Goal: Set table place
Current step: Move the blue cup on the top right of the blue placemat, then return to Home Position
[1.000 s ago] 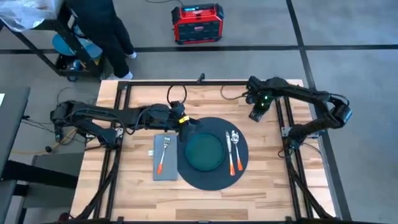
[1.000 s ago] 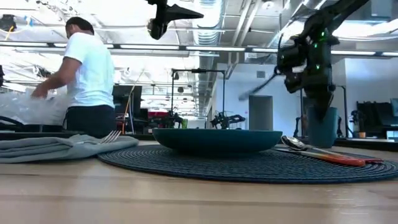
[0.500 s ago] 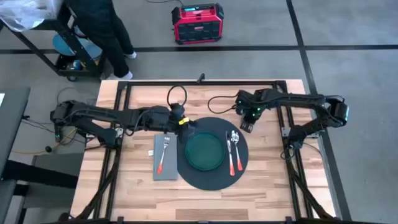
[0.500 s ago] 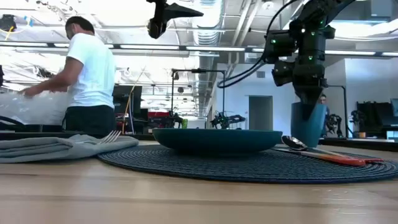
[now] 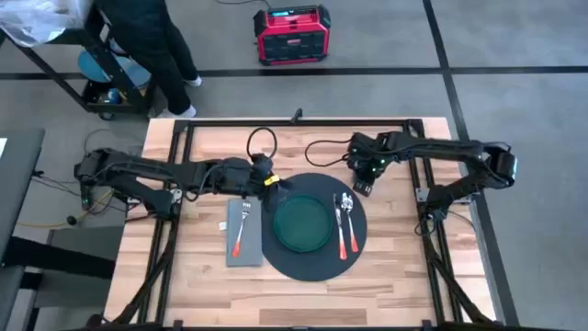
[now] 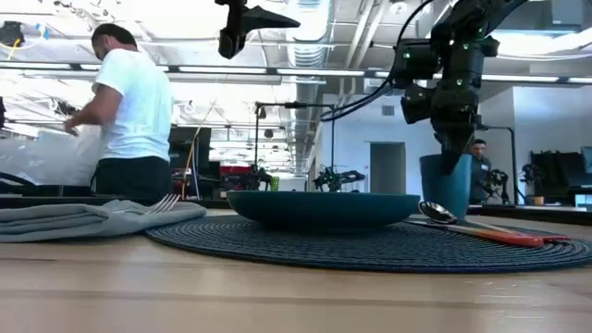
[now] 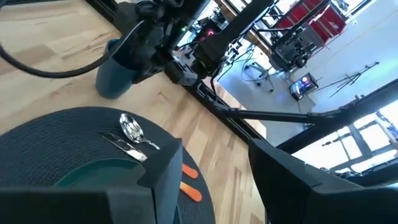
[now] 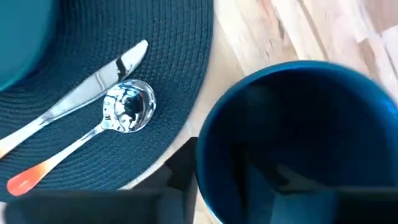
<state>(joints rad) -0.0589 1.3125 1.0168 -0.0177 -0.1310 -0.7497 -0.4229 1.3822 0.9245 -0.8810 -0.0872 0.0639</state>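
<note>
**Cup comes down beside the placemat**

While the left gripper [image 5: 274,184] hovers with its fingers apart over the far rim of the round charcoal placemat [image 5: 312,261], the right gripper [image 5: 361,180] has carried a blue cup [image 6: 445,185] in from the table's [image 5: 202,276] far right corner and lowered it. A second ago the cup hung low, half a second ago it was nearly down, and now it stands just past the placemat's edge, beyond the spoon [image 8: 127,112] and knife [image 8: 106,81]. The right fingers are clamped over the cup's rim, one inside and one outside. Plate [image 5: 301,223], cutlery, and fork [image 5: 242,225] on the napkin [image 5: 243,253] already lie in place. By my reading, the cup is the last piece, and releasing it remains.
</note>
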